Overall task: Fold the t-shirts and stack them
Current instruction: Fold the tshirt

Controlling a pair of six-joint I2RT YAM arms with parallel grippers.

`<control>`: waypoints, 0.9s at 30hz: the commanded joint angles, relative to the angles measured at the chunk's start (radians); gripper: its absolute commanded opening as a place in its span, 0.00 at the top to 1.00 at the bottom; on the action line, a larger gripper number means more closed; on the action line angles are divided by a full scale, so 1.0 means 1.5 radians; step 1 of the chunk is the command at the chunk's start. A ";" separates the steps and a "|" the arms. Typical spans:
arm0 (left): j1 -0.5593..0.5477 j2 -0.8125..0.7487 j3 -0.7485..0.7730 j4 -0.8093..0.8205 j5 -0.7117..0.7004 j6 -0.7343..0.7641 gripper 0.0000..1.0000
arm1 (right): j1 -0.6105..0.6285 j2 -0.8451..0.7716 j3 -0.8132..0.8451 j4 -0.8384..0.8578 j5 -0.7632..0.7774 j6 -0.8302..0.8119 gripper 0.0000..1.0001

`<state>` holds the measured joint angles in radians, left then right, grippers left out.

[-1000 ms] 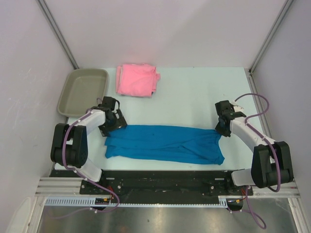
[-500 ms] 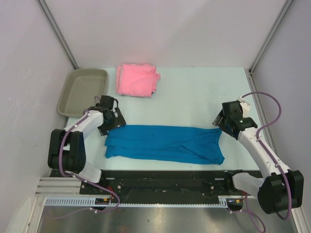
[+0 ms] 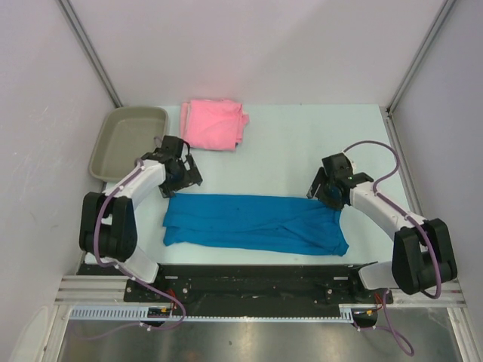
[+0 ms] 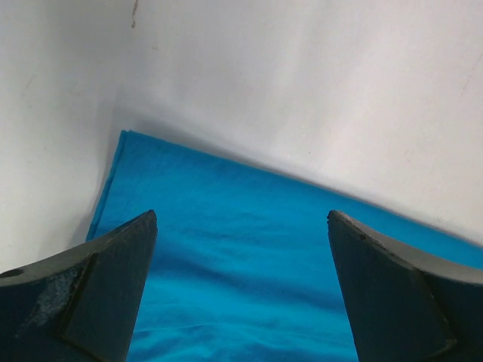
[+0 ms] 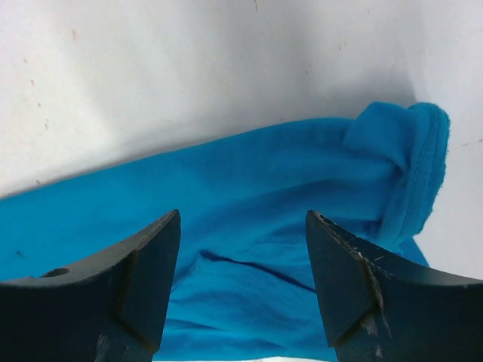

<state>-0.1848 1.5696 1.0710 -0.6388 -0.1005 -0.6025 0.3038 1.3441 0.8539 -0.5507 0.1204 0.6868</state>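
The bright blue t-shirt (image 3: 253,224) lies folded into a long flat strip across the near part of the table. Its right end is bunched into a small roll (image 5: 411,166). The light pink t-shirt (image 3: 213,124) lies folded at the back. My left gripper (image 3: 186,179) hovers just beyond the blue shirt's far left corner. In the left wrist view the left gripper (image 4: 241,219) is wide open over blue cloth (image 4: 226,264), holding nothing. My right gripper (image 3: 318,191) is over the shirt's far right corner. In its wrist view the right gripper (image 5: 243,215) is open above blue cloth (image 5: 264,173), with nothing between its fingers.
A grey-beige plastic tray (image 3: 128,139) stands at the back left, next to the pink shirt. White walls close in the table on the left, right and back. Bare tabletop (image 3: 302,143) lies between the two shirts.
My right gripper opened and let go of the blue shirt's right end, swung out to the right, then came back left over the corner. The left gripper drew back slightly from the cloth.
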 commanded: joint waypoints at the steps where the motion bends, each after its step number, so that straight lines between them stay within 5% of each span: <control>1: -0.013 0.040 0.028 -0.018 -0.004 0.009 0.00 | 0.003 0.026 0.020 0.010 0.007 0.015 0.28; 21: -0.021 0.179 0.059 -0.074 -0.073 -0.029 0.00 | -0.053 0.110 -0.005 -0.020 0.074 0.041 0.26; 27: -0.021 0.193 0.049 -0.060 -0.070 -0.027 0.00 | -0.053 0.160 -0.005 -0.008 0.071 0.042 0.33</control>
<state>-0.2138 1.8088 1.1545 -0.7635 -0.1604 -0.6067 0.2249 1.5455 0.8516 -0.5819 0.2123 0.7326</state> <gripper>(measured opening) 0.996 0.716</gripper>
